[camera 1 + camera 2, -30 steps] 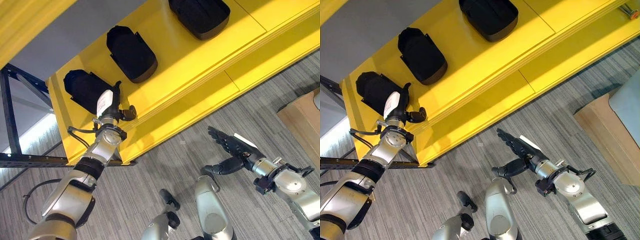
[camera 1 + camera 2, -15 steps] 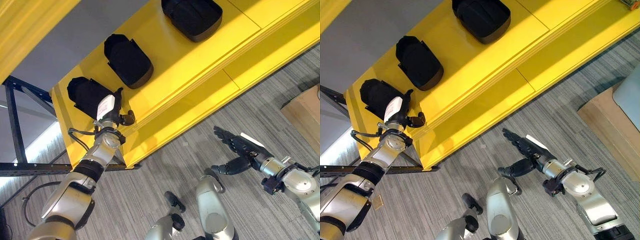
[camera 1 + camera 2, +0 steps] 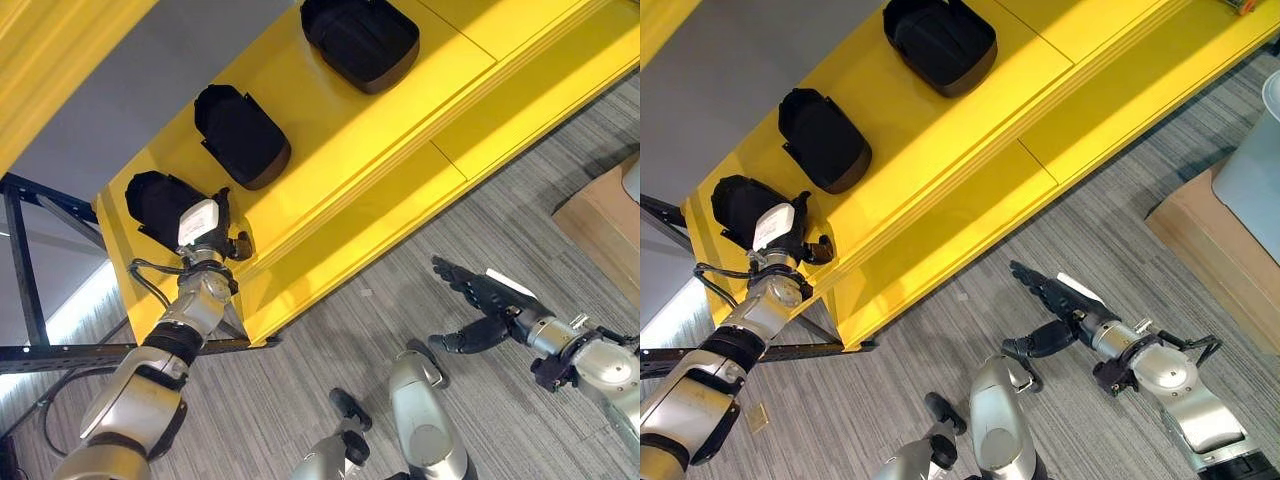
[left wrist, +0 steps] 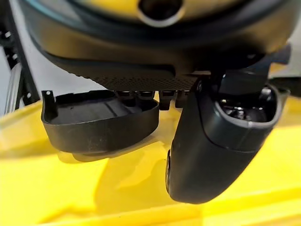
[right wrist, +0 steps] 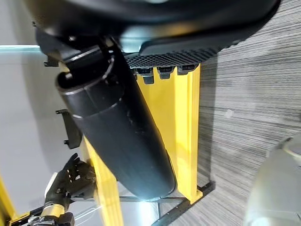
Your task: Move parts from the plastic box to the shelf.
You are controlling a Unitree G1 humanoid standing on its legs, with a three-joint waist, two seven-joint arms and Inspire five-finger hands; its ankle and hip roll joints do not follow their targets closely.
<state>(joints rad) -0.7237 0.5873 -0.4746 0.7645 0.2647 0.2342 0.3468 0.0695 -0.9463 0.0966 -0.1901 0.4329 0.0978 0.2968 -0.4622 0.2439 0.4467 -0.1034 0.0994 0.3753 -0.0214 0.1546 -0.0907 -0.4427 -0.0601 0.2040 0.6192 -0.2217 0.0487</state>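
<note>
Three black parts sit in a row on the yellow shelf (image 3: 400, 120); the left hand (image 3: 200, 225) is up at the end part (image 3: 155, 200), but I cannot tell if its fingers grip it. Up close, the left wrist view shows that part (image 4: 101, 120) resting flat on the shelf. The right hand (image 3: 480, 295) hangs over the grey striped floor (image 3: 300, 400) below the shelf, fingers straight and holding nothing.

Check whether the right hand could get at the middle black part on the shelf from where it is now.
Probably not as it stands: the right hand hangs open over the floor, well clear of the yellow shelf, and the middle part sits far across it.
</note>
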